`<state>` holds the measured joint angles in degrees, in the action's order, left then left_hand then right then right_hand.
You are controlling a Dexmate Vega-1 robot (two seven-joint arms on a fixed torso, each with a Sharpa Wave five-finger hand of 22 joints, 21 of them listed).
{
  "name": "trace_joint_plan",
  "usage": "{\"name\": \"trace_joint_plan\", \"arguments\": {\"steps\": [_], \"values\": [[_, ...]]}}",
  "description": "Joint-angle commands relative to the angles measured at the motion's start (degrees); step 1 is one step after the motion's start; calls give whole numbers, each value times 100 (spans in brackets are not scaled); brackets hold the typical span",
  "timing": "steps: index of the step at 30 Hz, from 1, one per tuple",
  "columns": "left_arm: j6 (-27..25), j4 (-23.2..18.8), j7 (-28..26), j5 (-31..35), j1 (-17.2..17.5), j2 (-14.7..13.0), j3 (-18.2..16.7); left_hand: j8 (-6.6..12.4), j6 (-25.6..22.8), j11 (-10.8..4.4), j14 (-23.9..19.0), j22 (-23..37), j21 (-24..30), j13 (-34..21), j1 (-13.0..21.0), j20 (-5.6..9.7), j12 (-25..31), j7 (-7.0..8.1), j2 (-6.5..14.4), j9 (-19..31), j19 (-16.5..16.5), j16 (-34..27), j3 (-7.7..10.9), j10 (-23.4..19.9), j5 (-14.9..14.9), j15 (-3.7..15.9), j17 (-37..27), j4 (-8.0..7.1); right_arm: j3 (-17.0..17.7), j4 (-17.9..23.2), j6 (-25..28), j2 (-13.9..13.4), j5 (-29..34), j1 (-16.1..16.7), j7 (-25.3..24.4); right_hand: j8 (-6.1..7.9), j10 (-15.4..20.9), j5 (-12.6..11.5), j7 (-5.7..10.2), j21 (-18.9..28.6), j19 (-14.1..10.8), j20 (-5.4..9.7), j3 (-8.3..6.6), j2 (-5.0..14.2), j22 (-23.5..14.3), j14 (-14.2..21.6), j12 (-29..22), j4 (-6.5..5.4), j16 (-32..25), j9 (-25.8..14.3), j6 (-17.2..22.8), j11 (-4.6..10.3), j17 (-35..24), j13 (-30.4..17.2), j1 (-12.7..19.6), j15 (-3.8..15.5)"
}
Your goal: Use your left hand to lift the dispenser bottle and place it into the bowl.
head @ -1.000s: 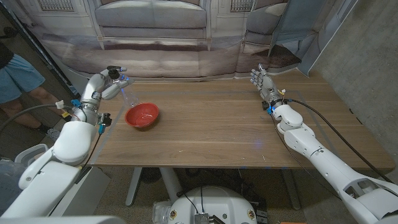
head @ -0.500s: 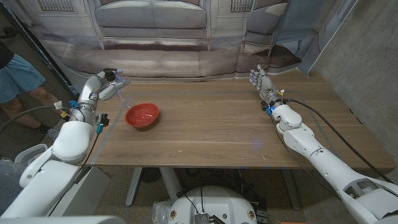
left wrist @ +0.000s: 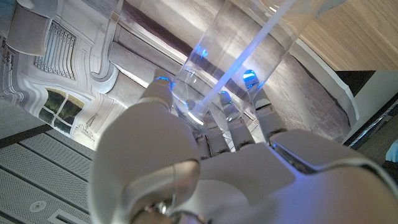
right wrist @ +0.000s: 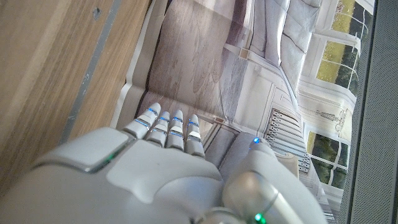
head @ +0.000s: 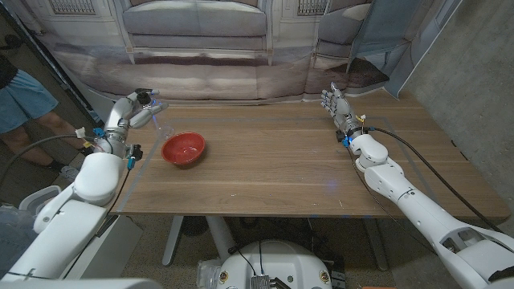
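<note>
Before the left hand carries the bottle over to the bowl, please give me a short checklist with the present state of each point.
1. Left hand holds the dispenser bottle: ok, fingers wrap the clear body in the left wrist view.
2. Bottle lifted clear of the wooden table: cannot tell; the clear bottle is faint in the head view.
3. Red bowl upright, nothing seen inside: ok.
4. Bottle above the bowl: not ok, the hand is behind it near the table's far left corner.
5. Right hand out of the way at the far right, holding nothing: ok.
</note>
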<state>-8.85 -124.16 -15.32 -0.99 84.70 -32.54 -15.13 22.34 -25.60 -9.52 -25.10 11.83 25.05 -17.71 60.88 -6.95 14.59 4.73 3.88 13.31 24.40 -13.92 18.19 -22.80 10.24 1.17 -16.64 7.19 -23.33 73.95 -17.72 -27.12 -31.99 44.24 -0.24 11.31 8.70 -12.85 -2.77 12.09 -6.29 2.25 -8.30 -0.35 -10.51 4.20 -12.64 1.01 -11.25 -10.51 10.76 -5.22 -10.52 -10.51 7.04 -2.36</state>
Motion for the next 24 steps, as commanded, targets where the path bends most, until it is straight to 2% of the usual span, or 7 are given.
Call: {"name": "trace_joint_plan", "arguments": {"steps": [1,24], "values": [[-18,330,57,-48,-360,-111,253,35,-4,-33,-122,27,24,-9,43,-2,1,34,111,6,-26,-2,55,-37,49,362,-22,7,-21,-144,-12,75,4,-81,-8,0,49,22,3,-11,-33,4,3,55,-21,40,-5,12,17,-18,32,1,-24,-21,30,14],[22,636,-9,-124,-586,-140,642,40,-17,-23,-107,29,43,-32,57,-7,-21,33,107,-4,-55,12,75,-48,46,353,-31,15,-27,-243,-42,102,-3,-140,25,-3,58,23,9,-16,-35,-1,12,59,-22,46,-2,20,20,-18,31,-11,-25,-21,26,10]]}}
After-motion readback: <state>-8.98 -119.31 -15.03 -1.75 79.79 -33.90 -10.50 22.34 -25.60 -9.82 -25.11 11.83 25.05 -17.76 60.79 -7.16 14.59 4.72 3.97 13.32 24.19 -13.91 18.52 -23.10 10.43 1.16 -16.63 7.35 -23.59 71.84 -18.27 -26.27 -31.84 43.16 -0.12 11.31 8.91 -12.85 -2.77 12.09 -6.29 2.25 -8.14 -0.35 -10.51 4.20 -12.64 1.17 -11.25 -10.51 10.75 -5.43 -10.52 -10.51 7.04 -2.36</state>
